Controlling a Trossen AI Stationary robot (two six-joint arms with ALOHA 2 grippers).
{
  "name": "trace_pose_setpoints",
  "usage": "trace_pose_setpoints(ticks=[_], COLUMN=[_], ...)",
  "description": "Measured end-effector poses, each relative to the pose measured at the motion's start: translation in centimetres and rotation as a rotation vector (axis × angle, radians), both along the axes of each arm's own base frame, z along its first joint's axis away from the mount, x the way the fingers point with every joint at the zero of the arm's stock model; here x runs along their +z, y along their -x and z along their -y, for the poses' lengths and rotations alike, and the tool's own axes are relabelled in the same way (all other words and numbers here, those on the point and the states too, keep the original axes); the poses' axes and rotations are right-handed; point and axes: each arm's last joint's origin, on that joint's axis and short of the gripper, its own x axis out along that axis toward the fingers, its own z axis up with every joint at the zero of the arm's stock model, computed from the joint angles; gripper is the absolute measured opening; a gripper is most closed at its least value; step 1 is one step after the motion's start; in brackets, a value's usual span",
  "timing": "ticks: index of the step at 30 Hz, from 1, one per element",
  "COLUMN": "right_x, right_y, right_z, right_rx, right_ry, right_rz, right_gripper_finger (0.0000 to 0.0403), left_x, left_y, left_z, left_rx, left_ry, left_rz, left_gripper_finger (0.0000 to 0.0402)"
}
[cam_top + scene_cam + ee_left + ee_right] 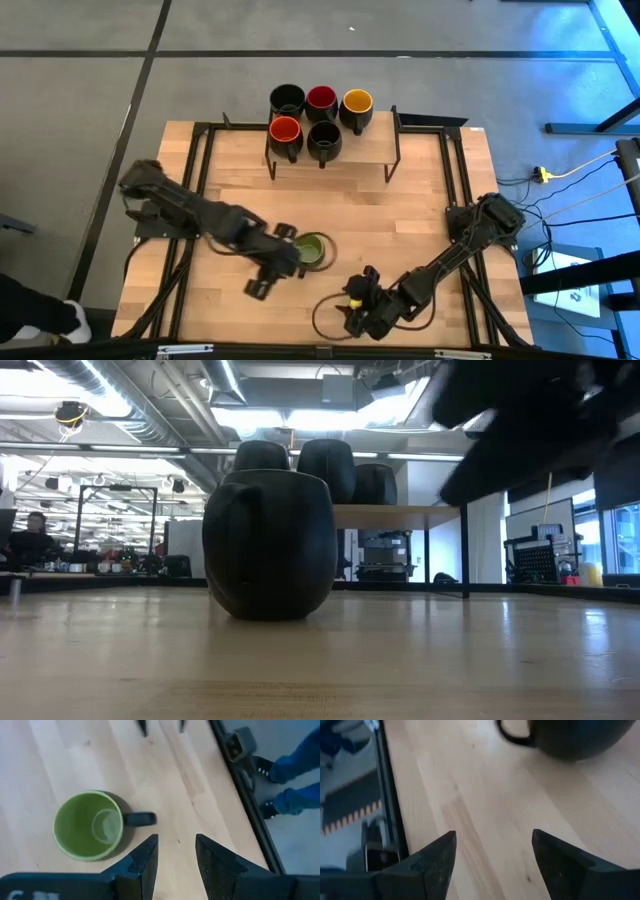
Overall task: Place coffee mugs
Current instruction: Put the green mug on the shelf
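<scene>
The green-lined mug (pixel 312 250) is standing upright on the wooden table (pixel 400 215), near the middle of its front half, with its handle (pixel 140 819) lying just beside the left gripper's fingers. The left gripper (pixel 283 262) is hovering at the mug's near-left side; its fingers (pixel 145 860) are standing slightly parted with bare wood showing between them, holding nothing and touching nothing. The right gripper (pixel 362 305) is hovering near the table's front edge, well apart from the mug, with its fingers (pixel 437 857) spread wide and empty over clear wood. Five more mugs (pixel 321 119) are sitting grouped on the raised shelf (pixel 375 147) at the table's far edge: black, dark red and yellow behind, orange-red and black in front. Open tabletop is lying between the shelf and the green-lined mug, and a black frame rail (pixel 200 170) is running along the table's left side.
</scene>
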Motion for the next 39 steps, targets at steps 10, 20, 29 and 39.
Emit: trace_pose_setpoints(ticks=[10,20,29,39], right_x=[0.2,0.1,-0.2,-0.4], right_y=[-2.1,-2.8,-3.0,-3.5], right_z=[2.3,3.3,4.4,5.8], right_rx=[-0.143,-0.164,-0.251,-0.258], right_ry=[-0.136,-0.202,-0.202,-0.120], right_rz=[0.014,-0.023,-0.039,-0.060], right_gripper_finger=[0.0243,0.0243,0.0243,0.0243], left_x=[-2.6,-8.3,-12.3,-15.4], left_y=[7.7,9.5,9.1,9.5], left_z=[-3.4,-5.5,-6.9,-6.8], left_rx=[0.107,0.207,0.302,0.322], left_ry=[0.060,-0.011,-0.014,0.069], left_rz=[0.195,0.198,0.303,0.332], left_gripper_finger=[0.0126,0.0126,0.0126,0.0126])
